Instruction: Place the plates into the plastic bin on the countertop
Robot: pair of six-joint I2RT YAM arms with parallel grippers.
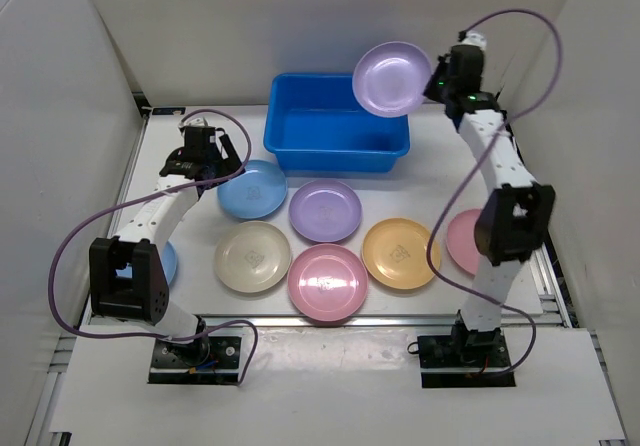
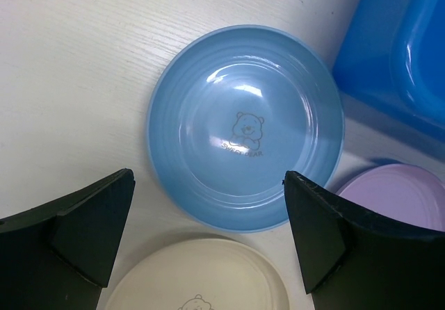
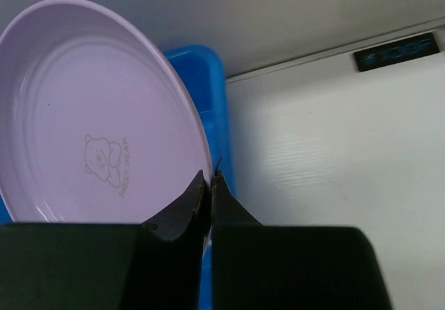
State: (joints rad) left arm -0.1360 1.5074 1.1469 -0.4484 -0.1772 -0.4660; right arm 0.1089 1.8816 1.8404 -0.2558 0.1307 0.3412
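Purple plate [image 1: 392, 79] (gripped) apparently over bin [image 1: 335, 158]

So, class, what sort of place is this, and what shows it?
Likely a robot lab cell: white walls enclose the tabletop, two arms are bolted at its near edge, and pastel plates lie beside a blue bin.

Plain white walls [image 1: 300, 16] on three sides; even light.

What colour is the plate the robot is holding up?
Light purple, with a little bear printed inside. The plate shows best in the right wrist view.
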